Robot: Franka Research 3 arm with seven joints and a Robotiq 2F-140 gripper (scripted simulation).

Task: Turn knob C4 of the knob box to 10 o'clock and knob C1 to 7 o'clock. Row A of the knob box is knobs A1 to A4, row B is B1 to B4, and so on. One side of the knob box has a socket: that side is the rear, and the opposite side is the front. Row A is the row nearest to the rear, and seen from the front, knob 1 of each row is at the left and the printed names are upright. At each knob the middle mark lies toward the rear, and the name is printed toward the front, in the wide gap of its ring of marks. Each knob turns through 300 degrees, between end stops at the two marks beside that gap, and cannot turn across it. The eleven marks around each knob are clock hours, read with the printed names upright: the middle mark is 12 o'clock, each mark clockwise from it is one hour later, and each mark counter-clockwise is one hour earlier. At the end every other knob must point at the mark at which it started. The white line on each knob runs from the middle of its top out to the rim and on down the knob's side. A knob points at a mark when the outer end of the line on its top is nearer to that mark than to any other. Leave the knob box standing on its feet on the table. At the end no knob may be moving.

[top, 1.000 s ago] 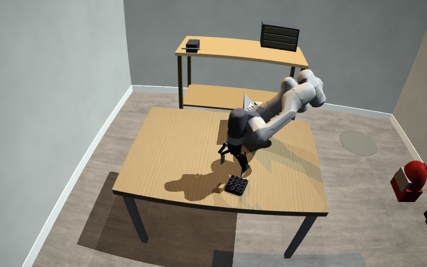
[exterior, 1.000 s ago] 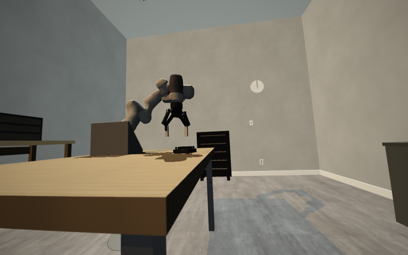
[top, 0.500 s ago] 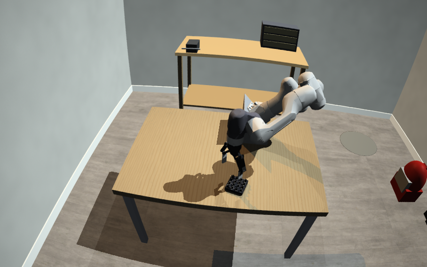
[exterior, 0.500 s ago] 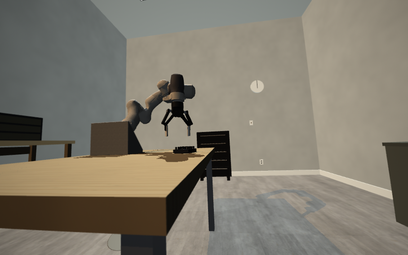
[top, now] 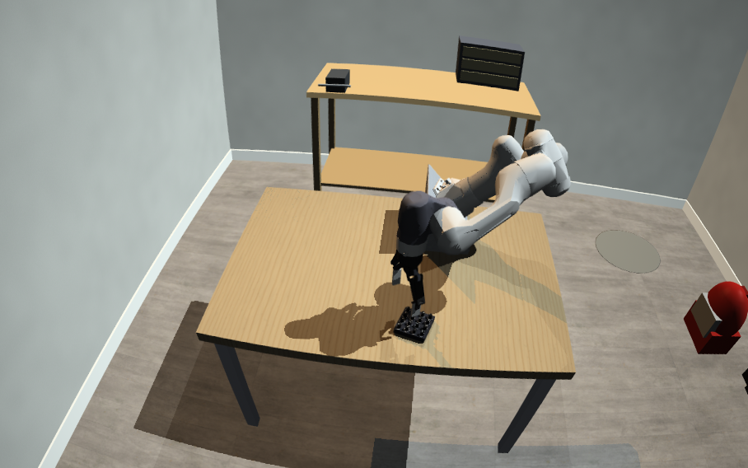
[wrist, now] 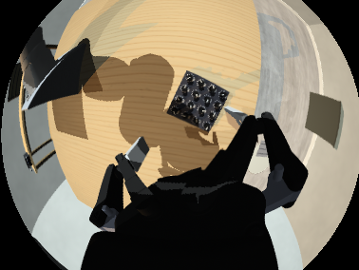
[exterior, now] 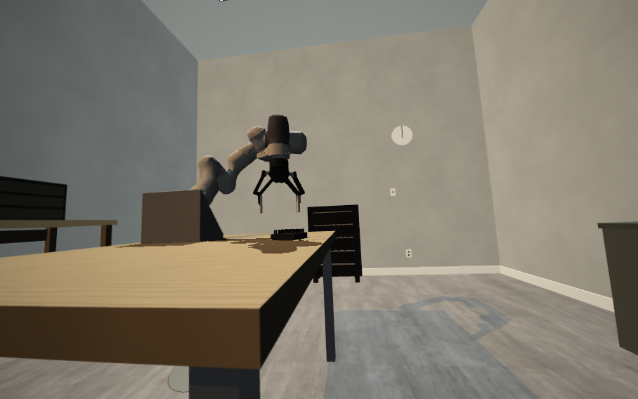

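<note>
Knob box (top: 413, 325) (exterior: 288, 236) (wrist: 198, 101), black and studded with knobs, sat on the table (top: 330, 264) (exterior: 140, 282) (wrist: 214, 43) below me.
My gripper (top: 408, 295) (exterior: 279, 211) (wrist: 184, 129) was spread wide; the wrist view showed the knob rows, the exterior view only their profile.

The arm reaches forward, its wide-open gripper (top: 407, 293) (exterior: 279, 211) (wrist: 184, 129) pointing downward.

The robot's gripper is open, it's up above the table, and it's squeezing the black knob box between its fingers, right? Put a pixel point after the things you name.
Not quite: the gripper (top: 407, 295) (exterior: 279, 211) (wrist: 184, 129) isn't squeezing the knob box (top: 414, 325) (exterior: 288, 236) (wrist: 198, 101). The exterior view shows the box sitting on the table (top: 308, 248) (exterior: 140, 277) (wrist: 228, 43), below the fingers. The rest is right.
</note>
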